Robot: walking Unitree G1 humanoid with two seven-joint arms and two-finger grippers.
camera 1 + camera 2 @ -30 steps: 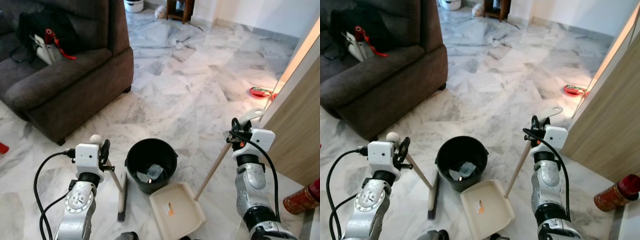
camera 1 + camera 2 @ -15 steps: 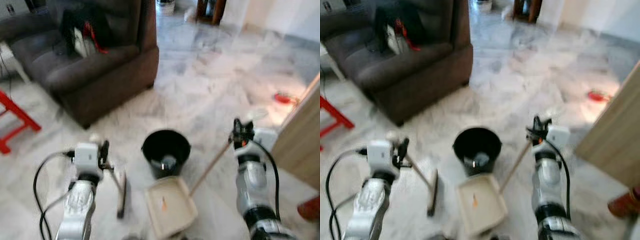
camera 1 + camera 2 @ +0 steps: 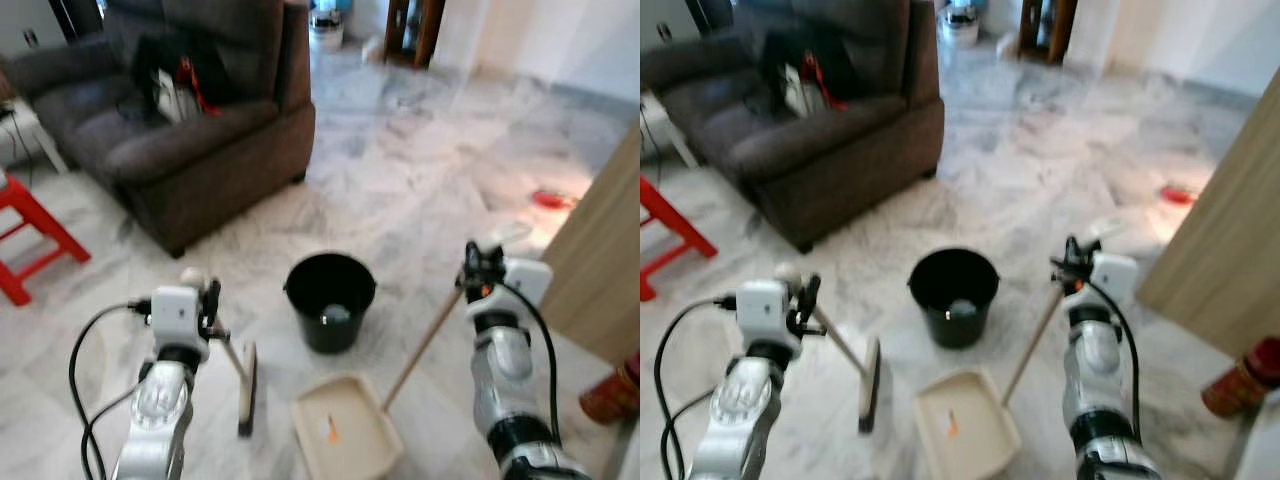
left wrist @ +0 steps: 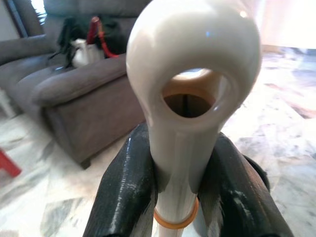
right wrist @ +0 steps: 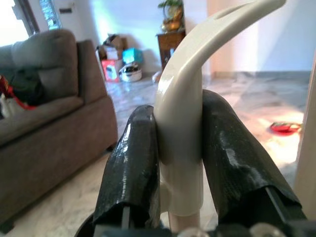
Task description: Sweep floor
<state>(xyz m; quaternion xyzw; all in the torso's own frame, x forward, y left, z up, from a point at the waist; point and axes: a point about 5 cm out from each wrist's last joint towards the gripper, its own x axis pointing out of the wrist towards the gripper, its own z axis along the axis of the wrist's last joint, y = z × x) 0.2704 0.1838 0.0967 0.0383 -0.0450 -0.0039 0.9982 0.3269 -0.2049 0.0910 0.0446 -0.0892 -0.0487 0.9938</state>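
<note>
My left gripper (image 3: 212, 312) is shut on the cream handle of a short broom (image 3: 246, 388), whose head rests on the marble floor at my left front. In the left wrist view the black fingers (image 4: 128, 192) clamp the handle's looped end (image 4: 190, 84). The right gripper (image 3: 470, 272) is shut on the long wooden handle (image 3: 422, 346) of a cream dustpan (image 3: 347, 437), which lies flat on the floor with a small orange sticker on it. The right wrist view shows both fingers (image 5: 132, 168) pressed on the cream grip (image 5: 180, 133). A black bucket (image 3: 330, 300) stands just beyond the dustpan.
A dark brown sofa (image 3: 200, 130) with bags on it stands to the front left, a red stool (image 3: 35, 235) beside it. A wooden panel (image 3: 605, 260) rises on the right, with a red can (image 3: 612, 392) at its foot. Open marble floor (image 3: 420, 170) stretches ahead.
The view has pulled back and shifted, bringing the red stool in. The dustpan now lies apart from the bucket rather than against it. Both grips are unchanged.
</note>
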